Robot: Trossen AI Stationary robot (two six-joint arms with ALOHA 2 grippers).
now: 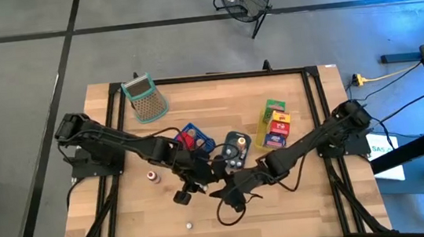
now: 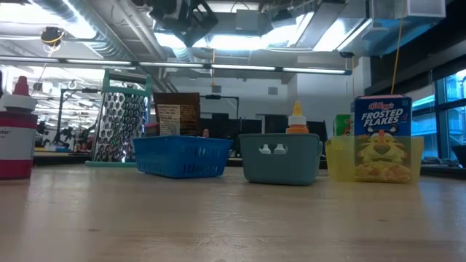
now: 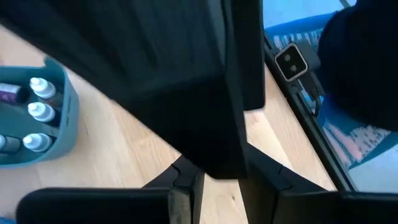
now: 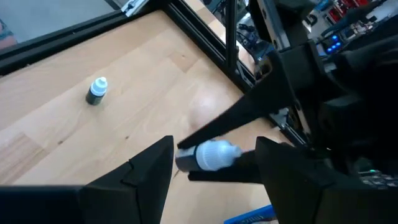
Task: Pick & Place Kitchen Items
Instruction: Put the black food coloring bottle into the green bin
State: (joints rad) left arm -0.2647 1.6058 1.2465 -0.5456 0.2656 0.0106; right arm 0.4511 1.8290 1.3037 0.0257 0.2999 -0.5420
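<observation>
**A:** status on the handoff?

**B:** The small bottle (image 4: 211,155) is off the table (image 4: 68,140), lying sideways in mid-air near the front middle. As far as I can see, the left gripper (image 4: 186,163) has it pinched at the dark body end between its thin fingers. My right gripper (image 4: 214,147) sits around it, fingers apart, one either side of the white cap and not touching.

**A:** how will it handle?

**B:** I'd say light, rigid plastic. It's round and smooth, so it'll want to roll or squirt out of a flat pinch. The cap looks ribbed and a bit wider than the neck. I'd close on the cap or just behind it, square across the axis, gently. No crush risk that I can judge.

**A:** anything else nearby?

**B:** A second bottle (image 4: 96,90) of the same kind stands upright on the bare wood, well apart. The teal basket (image 3: 65,124) already holds several white-capped bottles (image 3: 37,112), upright. It's moulded plastic with rounded corners.
</observation>
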